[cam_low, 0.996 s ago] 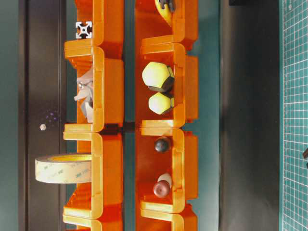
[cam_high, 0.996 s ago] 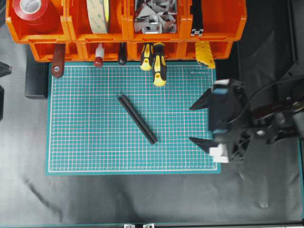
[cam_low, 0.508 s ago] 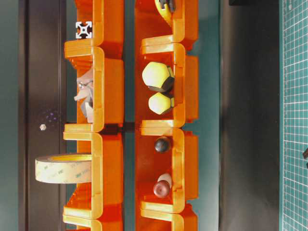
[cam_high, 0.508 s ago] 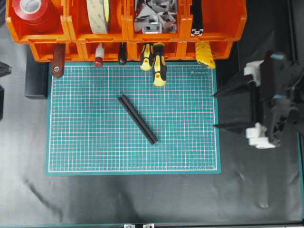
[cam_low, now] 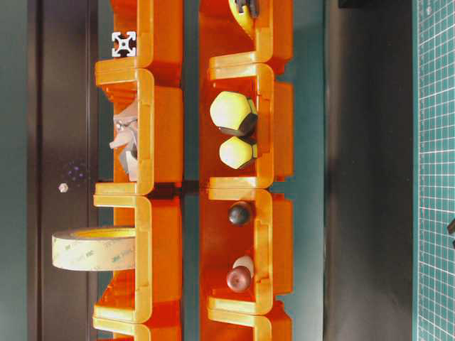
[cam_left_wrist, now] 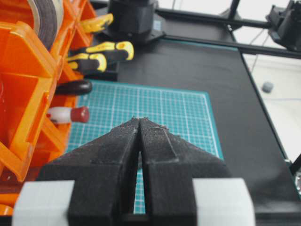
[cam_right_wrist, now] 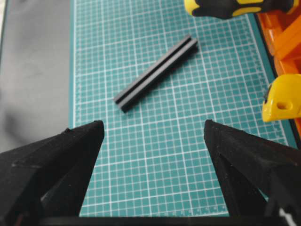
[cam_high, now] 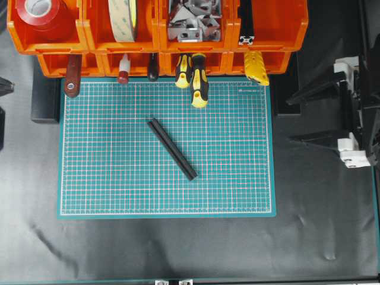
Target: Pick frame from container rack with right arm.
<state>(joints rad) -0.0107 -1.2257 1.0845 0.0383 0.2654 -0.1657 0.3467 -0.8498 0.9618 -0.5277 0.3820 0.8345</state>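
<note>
The right gripper (cam_high: 291,121) hangs over the bare table (cam_high: 320,225) just off the right edge of the green cutting mat (cam_high: 119,184). Its jaws are spread wide and hold nothing. From its own camera, the right gripper (cam_right_wrist: 151,129) faces the mat, not the bins. The left gripper (cam_left_wrist: 139,120) is pressed closed and empty, near the rack's far end.

The frame (cam_high: 246,22) lies in the rightmost upper bin of the container rack (cam_high: 279,32). It runs front to back, and its slotted square end (cam_low: 124,44) shows at the bin's open front. A second black bar (cam_high: 172,148) of the same kind lies diagonally on the mat, well apart from the rack and from both grippers.

The frame looks like a rigid metal extrusion, probably light for its length and not fragile. Its flat, smooth faces may slip under a weak pinch. The best hold is probably across two opposite flat sides near the exposed front end. The frame could then be drawn straight out along its length, so it does not lever against the bin wall.
</note>
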